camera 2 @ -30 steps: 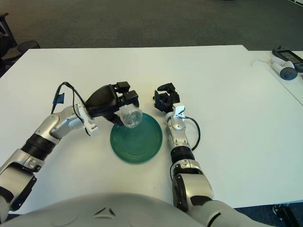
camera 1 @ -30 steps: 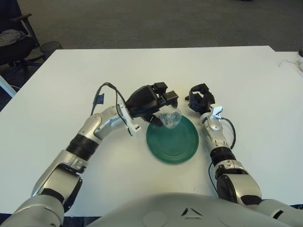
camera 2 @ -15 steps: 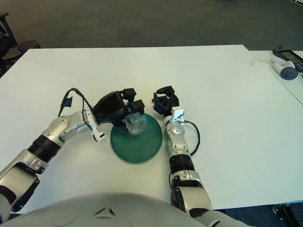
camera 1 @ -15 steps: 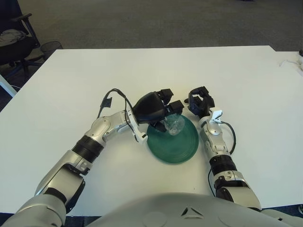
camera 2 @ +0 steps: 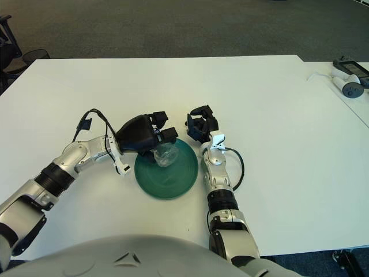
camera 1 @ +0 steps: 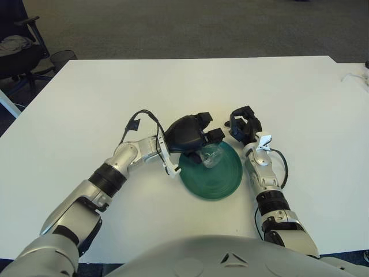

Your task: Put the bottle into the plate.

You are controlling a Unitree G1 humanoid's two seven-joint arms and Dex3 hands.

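Note:
A clear plastic bottle (camera 1: 212, 156) is held low over the far middle part of the dark green plate (camera 1: 222, 180), and whether it touches the plate I cannot tell. My left hand (camera 1: 196, 137) is shut on the bottle from above and from the left, its black fingers curled round it. My right hand (camera 1: 244, 123) shows just beyond the plate's far right rim, with its fingers curled and nothing in them.
The white table (camera 1: 86, 104) spreads wide on all sides of the plate. A black office chair (camera 1: 17, 49) and a wire bin (camera 1: 60, 57) stand off the far left corner. Some small devices (camera 2: 349, 78) lie at the far right edge.
My left hand has carried the bottle down to low over the plate. The right hand has stayed where it was.

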